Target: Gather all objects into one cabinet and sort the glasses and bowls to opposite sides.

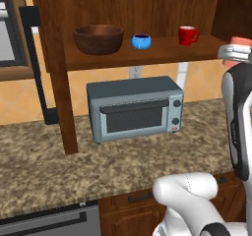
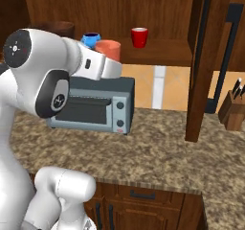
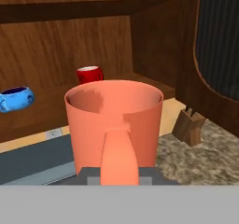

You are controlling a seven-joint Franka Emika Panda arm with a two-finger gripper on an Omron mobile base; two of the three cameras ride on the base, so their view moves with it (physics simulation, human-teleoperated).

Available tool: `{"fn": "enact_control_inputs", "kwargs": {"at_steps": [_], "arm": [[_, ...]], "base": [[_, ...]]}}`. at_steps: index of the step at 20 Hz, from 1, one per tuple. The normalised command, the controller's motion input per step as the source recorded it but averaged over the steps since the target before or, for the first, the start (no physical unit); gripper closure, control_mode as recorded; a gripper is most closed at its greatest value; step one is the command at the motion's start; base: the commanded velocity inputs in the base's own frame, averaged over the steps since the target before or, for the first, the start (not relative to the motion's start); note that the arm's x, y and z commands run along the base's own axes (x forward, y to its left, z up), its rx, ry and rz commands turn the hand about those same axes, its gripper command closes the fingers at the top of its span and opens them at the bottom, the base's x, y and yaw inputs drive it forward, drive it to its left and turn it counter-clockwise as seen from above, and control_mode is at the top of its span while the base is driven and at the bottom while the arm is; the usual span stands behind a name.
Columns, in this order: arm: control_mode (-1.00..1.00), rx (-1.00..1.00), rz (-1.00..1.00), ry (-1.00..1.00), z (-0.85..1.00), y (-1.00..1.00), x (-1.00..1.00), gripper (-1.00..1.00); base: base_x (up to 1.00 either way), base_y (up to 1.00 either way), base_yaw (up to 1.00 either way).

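Wood cabinet (image 1: 147, 58) above granite counter (image 1: 59, 171). Grey toaster oven (image 1: 135, 109) on counter under shelf. Brown bowl (image 1: 98, 38) at shelf left, blue bowl (image 1: 141, 42) beside it, red mug (image 1: 187, 35) further right. Gripper (image 3: 120, 174) fingers pinch salmon mug (image 3: 114, 120) by handle, upright, in air before shelf, above oven. Knife block (image 2: 233, 110) on counter at right.

no words, brand names or numbers can be read anywhere. the toaster oven (image 1: 135, 107) carries two round knobs and a small red patch at its lower right corner — too blurred to make out as lettering. the red mug (image 1: 187, 35) has a dark print on its side and the small blue bowl has markings; the salmon-pink mug (image 3: 115, 121) and the big brown wooden bowl (image 1: 99, 38) are plain — no print on them.
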Motion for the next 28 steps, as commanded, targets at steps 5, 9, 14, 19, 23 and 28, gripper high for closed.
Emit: {"fn": "enact_control_inputs", "kwargs": {"at_steps": [5, 9, 14, 19, 23, 28], "arm": [[-1.00, -0.02, 0.00, 0.00, 0.35, -0.19, 0.18, 1.00], [-1.00, -0.04, 0.04, -0.01, 0.05, -0.03, 0.11, 1.00], [-1.00, -0.03, 0.00, 0.00, 0.02, -0.06, 0.36, 1.00], [-1.00, -0.06, 0.00, 0.00, -0.02, -0.20, 0.35, 1.00], [-1.00, -0.01, 0.00, 0.04, -0.02, -0.53, 0.44, 1.00], [-1.00, 0.00, 0.00, 0.02, -0.25, -0.35, 0.42, 1.00]], "base": [[0.00, 0.00, 0.00], [0.00, 0.00, 0.00], [0.00, 0.00, 0.00], [0.00, 0.00, 0.00], [0.00, 0.00, 0.00], [0.00, 0.00, 0.00]]}}
